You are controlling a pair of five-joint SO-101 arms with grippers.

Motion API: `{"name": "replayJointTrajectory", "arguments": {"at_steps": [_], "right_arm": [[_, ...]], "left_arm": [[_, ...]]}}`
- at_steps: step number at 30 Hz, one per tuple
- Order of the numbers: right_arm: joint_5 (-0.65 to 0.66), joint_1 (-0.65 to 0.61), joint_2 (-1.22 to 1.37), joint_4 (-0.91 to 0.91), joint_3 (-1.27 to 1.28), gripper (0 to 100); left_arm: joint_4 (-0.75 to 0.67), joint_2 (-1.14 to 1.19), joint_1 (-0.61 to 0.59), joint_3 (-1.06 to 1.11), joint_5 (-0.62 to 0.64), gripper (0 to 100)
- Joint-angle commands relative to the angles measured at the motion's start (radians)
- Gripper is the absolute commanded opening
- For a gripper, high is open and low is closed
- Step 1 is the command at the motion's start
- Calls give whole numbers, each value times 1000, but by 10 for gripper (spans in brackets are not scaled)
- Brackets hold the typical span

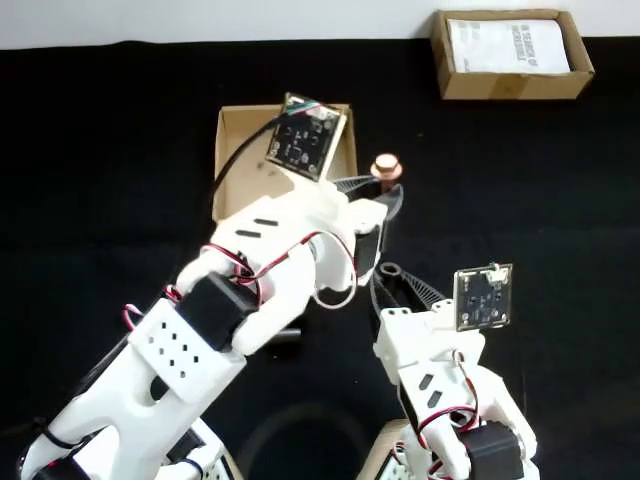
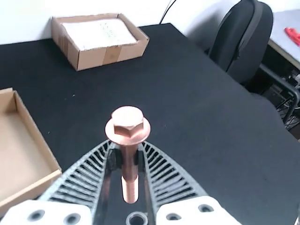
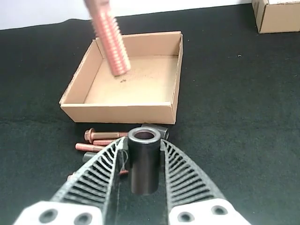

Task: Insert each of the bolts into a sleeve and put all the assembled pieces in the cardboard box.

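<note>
My left gripper [image 2: 127, 149] is shut on a copper bolt [image 2: 127, 127], gripped by its shank with the hex head up. From above, that bolt [image 1: 385, 167] hangs just right of the open cardboard box [image 1: 232, 140]. My right gripper [image 3: 143, 146] is shut on a black sleeve [image 3: 144, 161], held upright with its bore facing up. In the right wrist view the threaded end of the held bolt [image 3: 110, 44] hangs above and beyond the sleeve, apart from it. In the high view the right gripper [image 1: 388, 272] sits below the left gripper [image 1: 384, 192].
Several loose copper bolts [image 3: 101, 136] and two more black sleeves [image 3: 157, 129] lie on the black table in front of the empty cardboard box [image 3: 119, 112]. A second box holding paper [image 1: 510, 55] stands at the far right corner. An office chair [image 2: 243, 37] stands beyond the table.
</note>
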Motion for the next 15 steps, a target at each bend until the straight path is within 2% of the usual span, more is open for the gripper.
{"name": "replayJointTrajectory", "arguments": {"at_steps": [1,15], "right_arm": [[-2,-5,-7,-19,-7,8],[-2,-4,-7,-15,-13,8]], "left_arm": [[49,1,12,-54,5,8],[68,50,94,-41,5,8]]}}
